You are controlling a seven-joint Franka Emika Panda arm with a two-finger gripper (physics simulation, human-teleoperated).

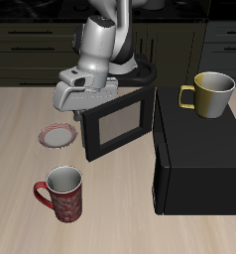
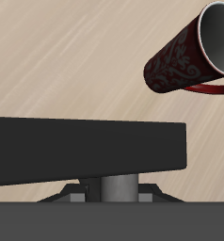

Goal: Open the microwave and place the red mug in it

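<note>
Now the red mug [image 1: 63, 193] stood upright at about six o'clock from the jaws [image 1: 78, 102] by the microwave [image 1: 194, 159] door [image 1: 118, 124]; their state I could not tell.

yellow-olive mug [image 1: 211, 93] upright on black box, red-rimmed plate [image 1: 58, 135] flat on table [image 1: 21, 109]

microwave [image 1: 194, 159] door [image 1: 115, 124] swung open | claw [image 1: 78, 99] at door's top edge | red mug [image 1: 62, 192] upright near table front

pincer [image 1: 78, 111] fingertips hidden behind microwave [image 1: 194, 159] door, plate [image 1: 57, 135] fully in view
</note>
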